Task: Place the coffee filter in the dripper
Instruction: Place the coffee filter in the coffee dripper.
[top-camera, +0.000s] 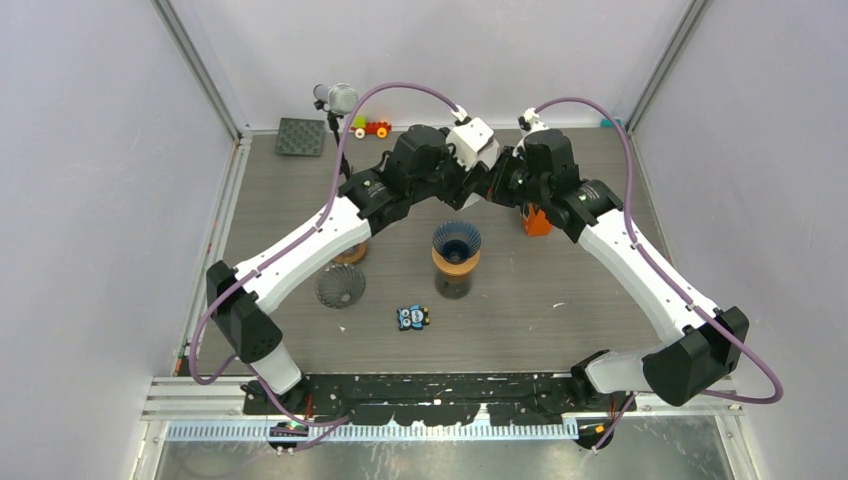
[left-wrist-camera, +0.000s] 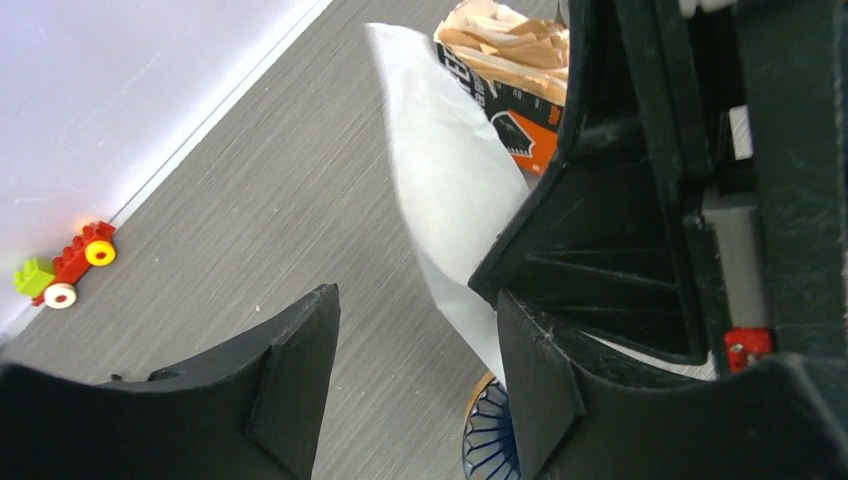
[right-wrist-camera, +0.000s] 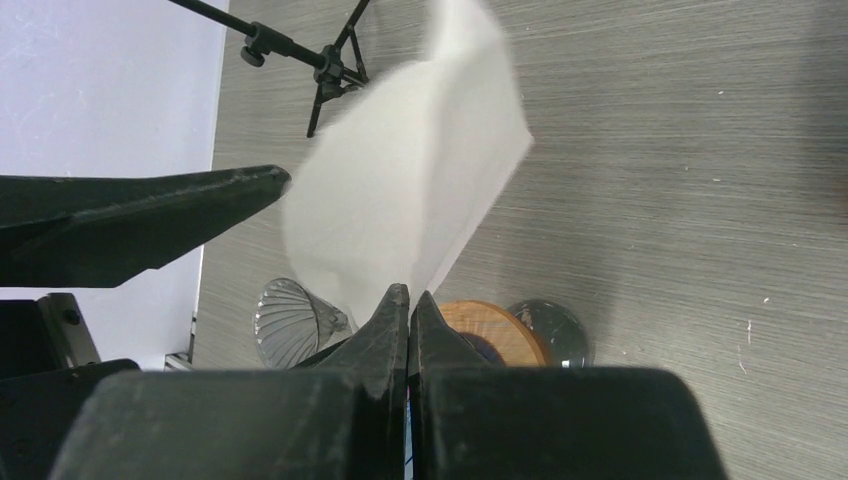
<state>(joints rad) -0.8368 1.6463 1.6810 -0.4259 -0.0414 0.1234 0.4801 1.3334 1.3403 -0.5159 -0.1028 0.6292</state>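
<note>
Pinching a white fan-shaped paper coffee filter (right-wrist-camera: 400, 200) by its narrow end in the right gripper (right-wrist-camera: 410, 305), jaws pressed together on the paper. Holding it up in the air over the far middle of the grey wood-grain worktop (top-camera: 580, 290), clear of the surface and not in the dripper. Hovering the left gripper (left-wrist-camera: 415, 305) just beside it, jaws standing apart with nothing clamped between them, one fingertip reaching toward the filter's edge in the right wrist view, contact there being too close to tell. Sitting upright near the middle of the worktop, on the near side of both grippers and apart from the filter: a dark blue ribbed cone dripper (top-camera: 456, 240), resting on a wooden collar (top-camera: 455, 261) atop a glass carafe (top-camera: 455, 285). Sitting toward the left edge, beside the left arm: a clear ribbed glass dripper (top-camera: 340, 286). Standing right of the blue dripper, under the right arm: an orange carton (top-camera: 537, 221), showing brown paper filters at its open top in the left wrist view. Lying nearer the front edge: a small blue owl figure (top-camera: 412, 318). Lining the far edge toward the far left corner: a red and green toy brick car (top-camera: 371, 128), a silver microphone (top-camera: 337, 98) on a black tripod, and a dark square mat (top-camera: 300, 137).
</note>
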